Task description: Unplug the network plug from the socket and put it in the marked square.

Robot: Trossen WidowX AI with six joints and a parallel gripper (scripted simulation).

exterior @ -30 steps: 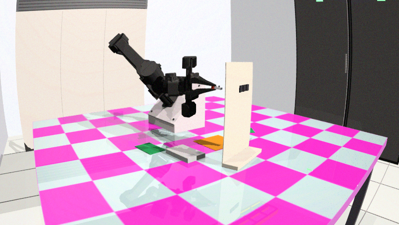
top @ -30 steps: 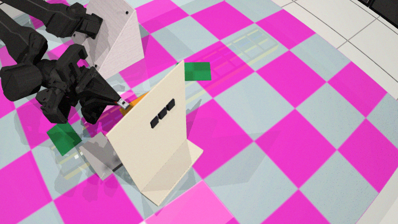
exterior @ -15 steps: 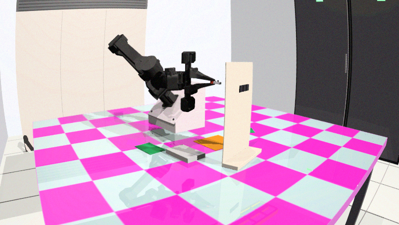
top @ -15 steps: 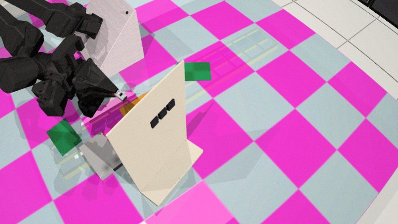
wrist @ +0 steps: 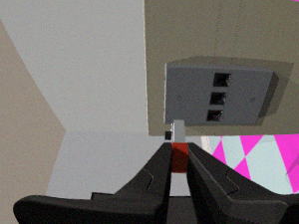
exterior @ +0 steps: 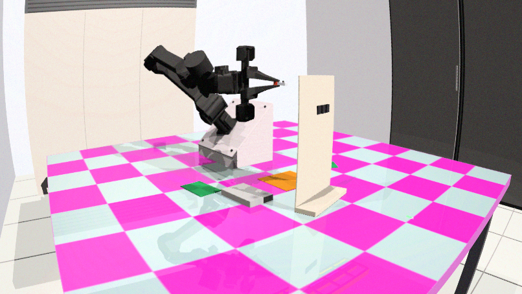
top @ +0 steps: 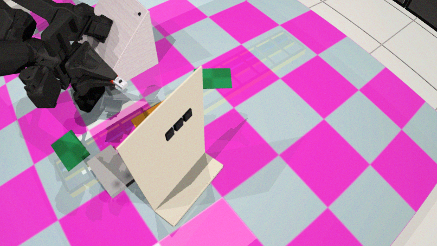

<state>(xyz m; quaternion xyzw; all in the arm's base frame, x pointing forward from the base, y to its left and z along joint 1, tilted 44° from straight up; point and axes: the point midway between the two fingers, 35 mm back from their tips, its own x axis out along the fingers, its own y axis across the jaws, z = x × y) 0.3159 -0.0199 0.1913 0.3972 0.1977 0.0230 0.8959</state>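
Plug (top: 120,84) (exterior: 280,83) (wrist: 178,133): grasped by gripper (top: 114,81) (exterior: 278,83) (wrist: 177,148) | panel (top: 171,152) (exterior: 315,146) (wrist: 224,29) sockets (wrist: 217,98): three, seemingly all empty

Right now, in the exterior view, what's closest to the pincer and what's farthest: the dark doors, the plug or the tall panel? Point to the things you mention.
1. The plug (top: 122,83) (exterior: 282,83) (wrist: 178,130): between the fingers of the pincer (top: 114,79) (exterior: 276,83) (wrist: 177,148).
2. The tall panel (top: 171,161) (exterior: 315,146) (wrist: 199,29): just right of the plug in the picture.
3. The dark doors (top: 426,12) (exterior: 423,72): far right, beyond the table.

A magenta-and-pale checkered table (top: 323,152) (exterior: 270,223) carries the upright panel (top: 171,159) (exterior: 315,146) (wrist: 199,29), green squares (top: 70,150) (exterior: 201,188) and a grey block (top: 107,174) (exterior: 243,193).
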